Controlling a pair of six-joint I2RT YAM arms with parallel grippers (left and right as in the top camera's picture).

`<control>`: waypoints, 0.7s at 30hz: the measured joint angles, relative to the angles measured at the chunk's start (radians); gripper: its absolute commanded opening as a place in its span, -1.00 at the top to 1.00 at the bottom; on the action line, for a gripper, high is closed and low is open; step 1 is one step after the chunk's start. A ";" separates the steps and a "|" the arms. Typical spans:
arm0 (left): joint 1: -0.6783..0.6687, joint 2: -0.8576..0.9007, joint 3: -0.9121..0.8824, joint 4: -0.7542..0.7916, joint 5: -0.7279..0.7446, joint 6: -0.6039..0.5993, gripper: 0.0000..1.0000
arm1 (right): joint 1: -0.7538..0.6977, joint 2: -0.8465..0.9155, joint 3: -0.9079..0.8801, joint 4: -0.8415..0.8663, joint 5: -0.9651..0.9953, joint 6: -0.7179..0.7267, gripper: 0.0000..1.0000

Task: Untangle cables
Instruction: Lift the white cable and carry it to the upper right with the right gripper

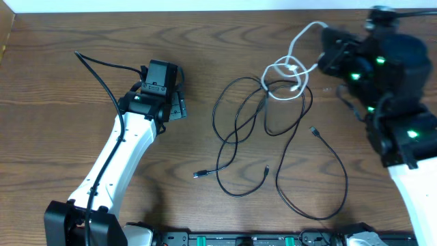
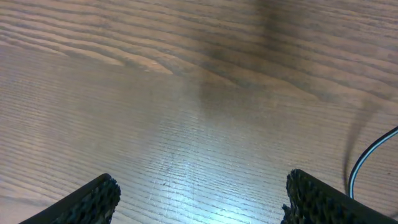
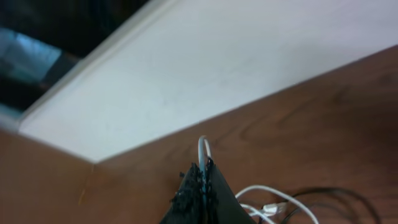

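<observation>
The black cable [image 1: 235,133] lies in loose loops across the middle of the table, with small plugs at its ends [image 1: 199,175]. The white cable [image 1: 290,72] is coiled over the black one's upper loops and runs up to my right gripper [image 1: 326,42]. In the right wrist view my right gripper [image 3: 204,171] is shut on the white cable [image 3: 203,146], which loops out above the fingertips; more white cable [image 3: 273,198] and black cable [image 3: 339,194] lie below. My left gripper [image 2: 199,199] is open and empty over bare wood, left of the cables; a black cable [image 2: 367,158] shows at the right edge.
The left arm [image 1: 130,147] stretches from the front left. The right arm [image 1: 396,82] fills the back right corner. A white wall [image 3: 217,62] borders the table's far edge.
</observation>
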 measured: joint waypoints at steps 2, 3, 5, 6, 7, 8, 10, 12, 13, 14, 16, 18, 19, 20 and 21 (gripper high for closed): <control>0.000 0.000 0.000 0.000 0.000 0.000 -0.73 | -0.048 -0.027 0.000 -0.008 0.001 -0.006 0.98; 0.000 0.000 0.000 0.000 0.000 0.000 -0.74 | -0.072 -0.040 0.000 -0.015 0.001 -0.010 0.98; 0.000 0.000 0.000 0.000 0.000 0.000 -0.73 | -0.117 -0.060 0.001 -0.033 0.001 -0.014 0.98; 0.000 0.000 0.000 0.000 0.000 0.000 -0.73 | -0.140 -0.066 0.002 -0.044 0.003 -0.017 0.98; 0.000 0.000 0.000 0.000 0.000 0.000 -0.73 | -0.162 -0.070 0.004 -0.059 0.003 -0.020 0.98; 0.000 0.000 0.000 0.000 0.000 0.000 -0.73 | -0.187 -0.072 0.005 -0.075 0.005 -0.023 0.98; 0.000 0.000 0.000 0.000 0.000 0.000 -0.73 | -0.224 -0.072 0.006 -0.103 0.006 -0.031 0.98; 0.000 0.000 0.000 0.000 0.000 0.000 -0.73 | -0.272 -0.072 0.006 -0.137 0.009 -0.037 0.98; 0.000 0.000 0.000 0.000 0.000 0.000 -0.73 | -0.278 -0.072 0.006 -0.138 0.009 -0.037 0.98; 0.000 0.000 0.000 0.000 0.000 0.000 -0.73 | -0.291 -0.072 0.006 -0.142 0.009 -0.040 0.98; 0.000 0.000 0.000 0.000 0.000 0.000 -0.73 | -0.301 -0.072 0.006 -0.161 0.009 -0.044 0.98; 0.000 0.000 0.000 0.000 0.000 0.000 -0.73 | -0.301 -0.071 0.006 -0.181 0.008 -0.051 0.98; 0.000 0.000 0.000 0.000 0.000 0.000 -0.73 | -0.301 -0.071 0.006 -0.190 0.008 -0.055 0.98; 0.000 0.000 0.000 0.000 0.000 0.000 -0.73 | -0.301 -0.070 0.006 -0.197 0.008 -0.059 0.98; 0.000 0.000 0.000 0.000 0.000 0.000 -0.73 | -0.301 -0.068 0.006 -0.204 0.008 -0.062 0.98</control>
